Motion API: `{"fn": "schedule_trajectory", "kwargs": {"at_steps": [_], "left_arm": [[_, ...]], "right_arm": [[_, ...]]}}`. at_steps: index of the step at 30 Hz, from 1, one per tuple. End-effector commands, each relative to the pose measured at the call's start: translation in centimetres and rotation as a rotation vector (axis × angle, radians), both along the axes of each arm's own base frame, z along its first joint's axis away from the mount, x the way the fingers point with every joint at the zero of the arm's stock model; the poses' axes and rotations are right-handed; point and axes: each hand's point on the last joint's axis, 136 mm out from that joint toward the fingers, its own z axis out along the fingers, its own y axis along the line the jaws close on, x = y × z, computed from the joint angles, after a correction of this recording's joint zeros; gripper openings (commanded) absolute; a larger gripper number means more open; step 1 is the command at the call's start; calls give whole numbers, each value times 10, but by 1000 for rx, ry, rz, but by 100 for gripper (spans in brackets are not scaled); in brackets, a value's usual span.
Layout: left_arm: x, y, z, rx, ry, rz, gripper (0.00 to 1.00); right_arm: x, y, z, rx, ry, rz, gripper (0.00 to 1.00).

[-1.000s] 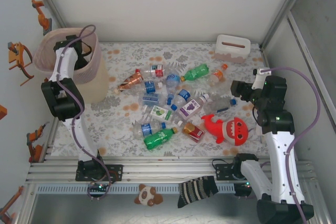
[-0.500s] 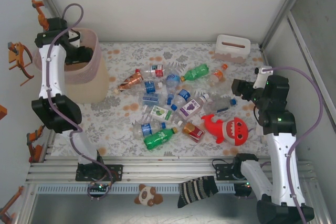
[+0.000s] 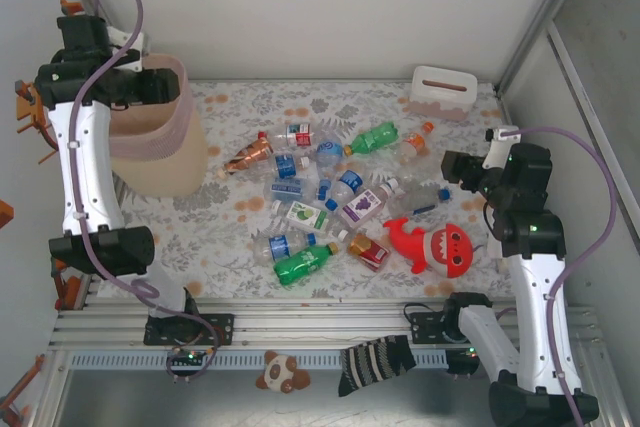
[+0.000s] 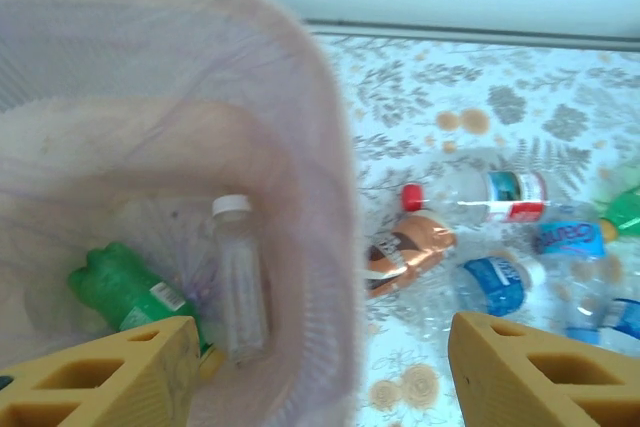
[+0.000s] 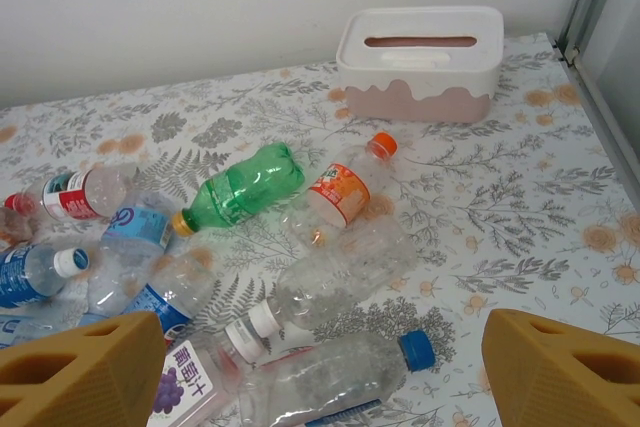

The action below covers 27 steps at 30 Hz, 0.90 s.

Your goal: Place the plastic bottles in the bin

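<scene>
left fingers (image 4: 110, 372) spread, empty, over the tall translucent pink plastic bin (image 4: 330, 177); green plastic bottle (image 4: 125, 292) and clear white-capped bottle (image 4: 240, 287) lie inside. drop looks done. right fingers (image 5: 80, 372) spread above the scattered plastic bottles (image 3: 305, 215) on the bench (image 3: 230, 237): next, single one out.

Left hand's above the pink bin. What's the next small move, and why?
Probably swing the left hand toward the crumpled amber plastic bottle near the translucent pink bin: the hand is open and empty, and that bottle lies nearest.
</scene>
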Motion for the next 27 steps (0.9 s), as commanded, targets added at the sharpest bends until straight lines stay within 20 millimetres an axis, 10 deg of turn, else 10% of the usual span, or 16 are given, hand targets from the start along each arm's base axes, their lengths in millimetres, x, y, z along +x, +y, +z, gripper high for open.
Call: {"fn": "schedule_trajectory", "kwargs": {"at_steps": [1, 12, 27], "left_arm": [[-13, -32, 12, 15, -27, -125, 67], [-19, -131, -58, 154, 94, -483, 67], [21, -133, -207, 330, 337, -509, 76]], "right_arm": [[0, 5, 17, 20, -45, 15, 82], [-3, 5, 14, 24, -41, 11, 82], [-6, 4, 8, 26, -27, 8, 82]]}}
